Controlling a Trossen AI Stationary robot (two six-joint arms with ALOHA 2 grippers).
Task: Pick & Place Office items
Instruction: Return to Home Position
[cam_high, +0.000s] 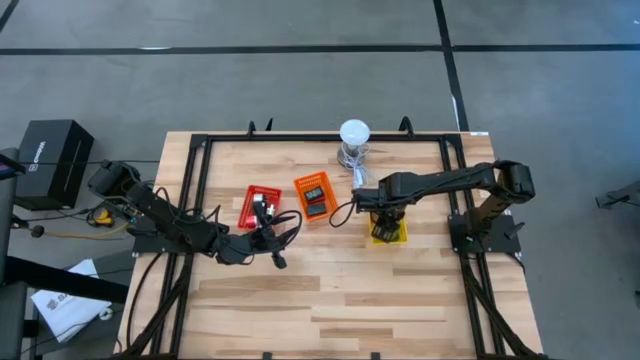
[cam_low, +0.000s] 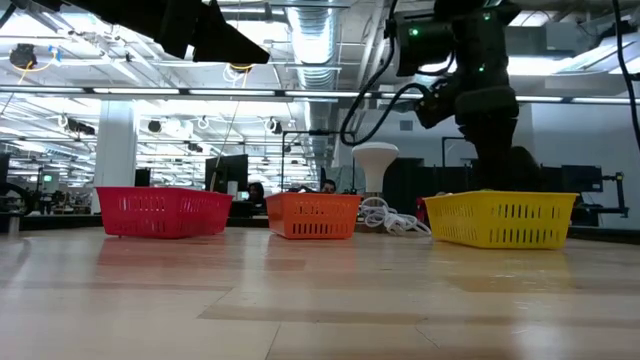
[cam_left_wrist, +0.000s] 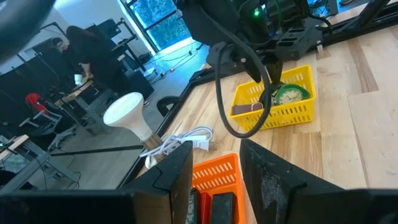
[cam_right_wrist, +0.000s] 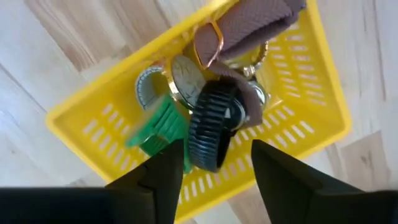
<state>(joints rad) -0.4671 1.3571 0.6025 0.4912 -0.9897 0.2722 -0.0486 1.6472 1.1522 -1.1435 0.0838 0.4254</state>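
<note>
My right gripper (cam_right_wrist: 217, 149) hangs open over the yellow basket (cam_high: 392, 236), fingers pointing down. Below it in the basket lie a black ribbed band (cam_right_wrist: 214, 124), a green band (cam_right_wrist: 163, 127), a brown strap (cam_right_wrist: 249, 25) and round metal faces (cam_right_wrist: 185, 76), piled on the mesh floor. My left gripper (cam_left_wrist: 216, 149) is open with nothing between its fingers. It is raised over the table by the near side of the red basket (cam_high: 262, 205) and faces the orange basket (cam_left_wrist: 214, 177). Dark items lie in the red and orange baskets.
The three baskets stand in a row across the table's middle: red (cam_low: 162, 212), orange (cam_low: 312, 215), yellow (cam_low: 500, 220). The white-domed lamp (cam_high: 354, 135) and its coiled white cable (cam_left_wrist: 177, 142) sit behind the orange basket at the far edge. Bare wood lies toward the near edge.
</note>
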